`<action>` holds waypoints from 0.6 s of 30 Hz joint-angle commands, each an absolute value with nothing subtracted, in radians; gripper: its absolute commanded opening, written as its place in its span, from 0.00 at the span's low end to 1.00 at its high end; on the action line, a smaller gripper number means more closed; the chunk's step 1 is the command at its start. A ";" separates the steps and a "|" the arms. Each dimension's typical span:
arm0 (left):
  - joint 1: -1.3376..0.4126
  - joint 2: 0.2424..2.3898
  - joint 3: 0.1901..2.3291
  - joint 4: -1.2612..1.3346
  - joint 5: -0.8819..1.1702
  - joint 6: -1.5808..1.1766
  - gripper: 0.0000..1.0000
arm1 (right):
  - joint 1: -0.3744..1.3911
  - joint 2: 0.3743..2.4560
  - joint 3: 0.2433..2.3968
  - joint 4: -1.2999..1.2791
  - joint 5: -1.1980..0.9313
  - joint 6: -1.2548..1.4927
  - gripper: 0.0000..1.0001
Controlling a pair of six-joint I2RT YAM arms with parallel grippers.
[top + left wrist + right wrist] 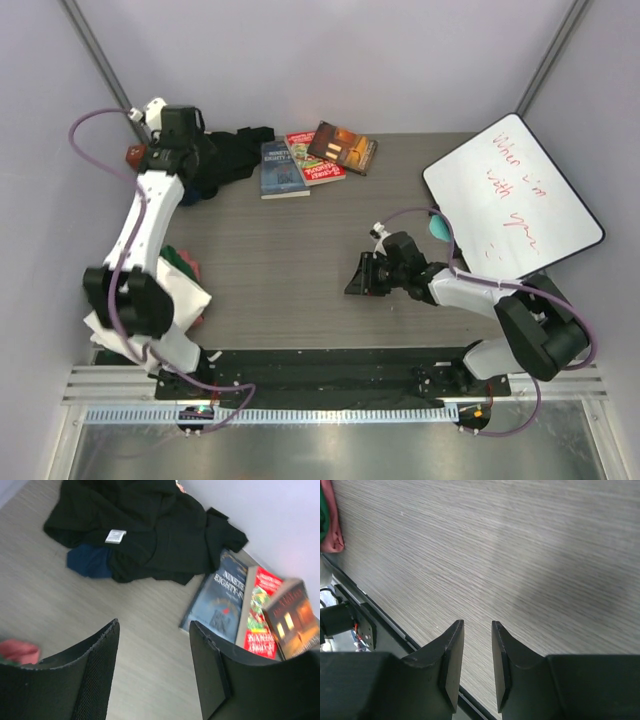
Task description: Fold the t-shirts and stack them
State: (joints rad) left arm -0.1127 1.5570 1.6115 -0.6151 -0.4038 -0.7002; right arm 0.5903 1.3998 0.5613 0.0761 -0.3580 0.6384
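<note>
The black t-shirt (238, 148) lies crumpled in the far left corner of the table (290, 260). The heap's long axis runs left to right along the far edge, and one loose end points right toward the blue book (283, 168). In the left wrist view a white label (115, 536) faces up on it. The navy shirt (90, 562) peeks out from under the near edge of the black one. The red book (317, 158) and the brown book (343, 147) overlap just right of the blue one.

The left gripper (155, 630) hangs over bare table just near of the heap, fingers partly open, with nothing between them. The right gripper (358, 275) sits low over the middle of the table, well apart from any cloth. Its jaws stand a narrow gap apart and are empty.

At the near left, partly hidden under the left arm, the white shirt (190, 295) lies on top of the green shirt (172, 256). I cannot tell which way they point. A whiteboard (510, 200) leans at the right.
</note>
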 commanded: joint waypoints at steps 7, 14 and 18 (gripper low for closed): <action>-0.012 2.071 1.986 -0.592 -0.222 -0.716 0.57 | 0.595 1.356 0.548 0.086 -0.365 0.653 0.34; 0.052 2.221 2.074 -0.617 -0.200 -0.750 0.58 | 0.595 1.396 0.538 0.083 -0.360 0.632 0.34; 0.052 2.301 2.149 -0.649 -0.202 -0.738 0.58 | 0.595 1.422 0.535 0.120 -0.385 0.646 0.34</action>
